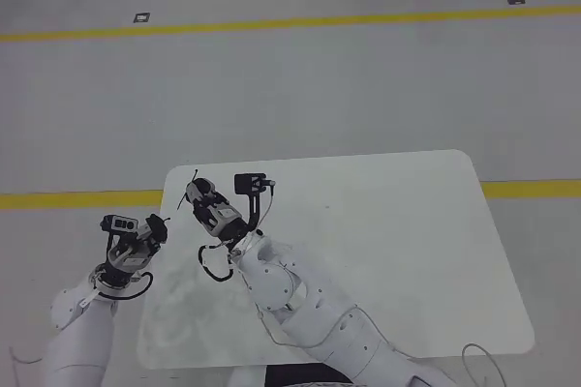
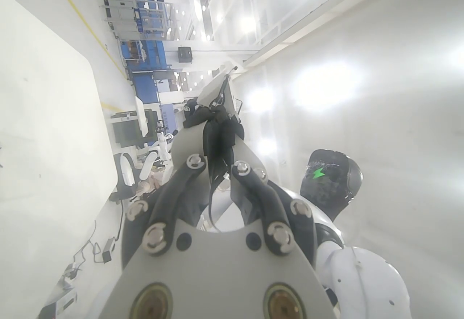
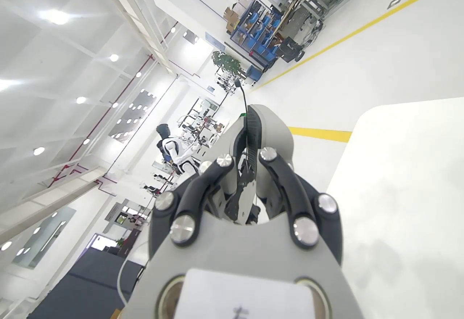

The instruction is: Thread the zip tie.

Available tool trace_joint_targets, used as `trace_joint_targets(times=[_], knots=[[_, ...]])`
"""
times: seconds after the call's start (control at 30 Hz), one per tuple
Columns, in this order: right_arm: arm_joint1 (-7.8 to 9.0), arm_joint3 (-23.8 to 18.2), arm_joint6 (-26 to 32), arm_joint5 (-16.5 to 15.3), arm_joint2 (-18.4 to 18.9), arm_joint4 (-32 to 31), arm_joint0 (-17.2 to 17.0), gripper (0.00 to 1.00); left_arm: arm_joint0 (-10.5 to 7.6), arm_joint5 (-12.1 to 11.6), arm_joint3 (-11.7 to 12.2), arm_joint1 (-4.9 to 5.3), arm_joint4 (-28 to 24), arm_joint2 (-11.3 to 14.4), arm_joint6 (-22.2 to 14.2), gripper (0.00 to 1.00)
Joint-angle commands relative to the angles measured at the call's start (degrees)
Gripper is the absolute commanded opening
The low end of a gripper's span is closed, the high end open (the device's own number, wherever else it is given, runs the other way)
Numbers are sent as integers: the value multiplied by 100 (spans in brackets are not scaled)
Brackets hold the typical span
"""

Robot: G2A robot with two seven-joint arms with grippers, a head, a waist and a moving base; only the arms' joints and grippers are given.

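Fingers (image 3: 272,124) of right gripper (image 3: 250,117) pinching tight on zip tie (image 3: 243,95), no gap showing. Tie's long axis running across fingers, short black end poking out past tips, pointing away from robot. Gripper hanging by far left corner of table (image 3: 398,172). Right wrist view giving pinch itself; top view giving tie as thin dark line. Out at table's left edge, left gripper (image 2: 217,106) sitting well apart, fingers pressed together; dark strand at tips, cannot tell if gripped.
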Motion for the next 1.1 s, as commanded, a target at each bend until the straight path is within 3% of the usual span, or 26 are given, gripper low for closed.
trace_joint_targets(times=[0.0,0.3,1.07], knots=[[8,-18,18,7,-6,-29,-14,0,0,0,0,0,0,0,0,0],[42,-147,101,190,-171,-138,-14,0,0,0,0,0,0,0,0,0],[-16,117,-114,453,-448,-119,195,0,0,0,0,0,0,0,0,0]])
